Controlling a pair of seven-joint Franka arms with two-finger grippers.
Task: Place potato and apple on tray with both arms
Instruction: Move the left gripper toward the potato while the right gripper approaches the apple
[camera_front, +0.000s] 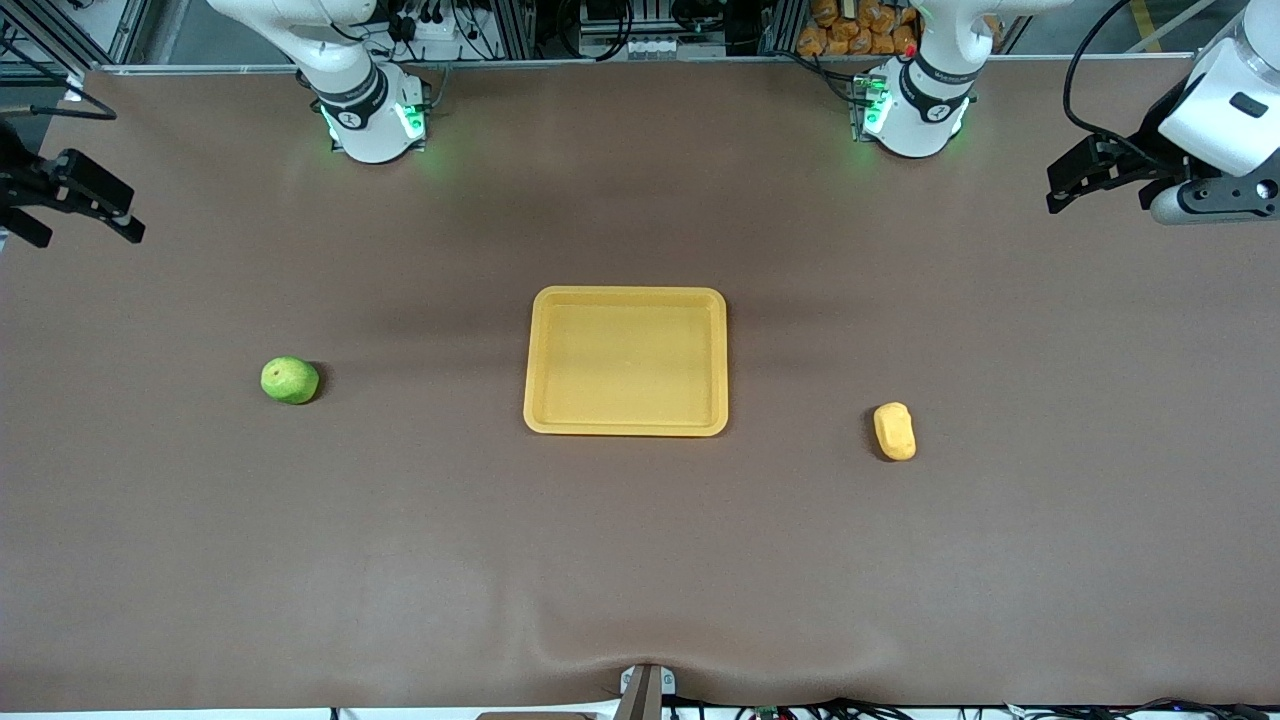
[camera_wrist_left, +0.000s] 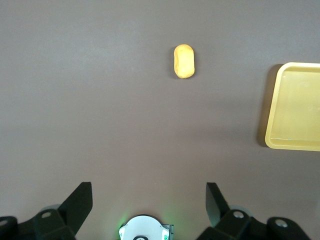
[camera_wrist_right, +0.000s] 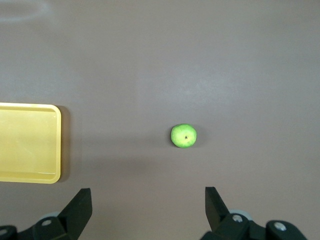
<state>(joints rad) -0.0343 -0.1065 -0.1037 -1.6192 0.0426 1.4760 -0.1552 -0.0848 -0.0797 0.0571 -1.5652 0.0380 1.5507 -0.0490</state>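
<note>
The yellow tray lies empty at the table's middle. The green apple sits on the table toward the right arm's end. The yellow-orange potato lies toward the left arm's end, a little nearer the front camera. My right gripper hangs open and empty over the table's edge at its end. My left gripper hangs open and empty over its end. The left wrist view shows the open gripper, the potato and the tray. The right wrist view shows the open gripper, the apple and the tray.
The right arm's base and the left arm's base stand at the table's back edge, lit green. Cables and racks line that edge. A small camera mount sits at the front edge.
</note>
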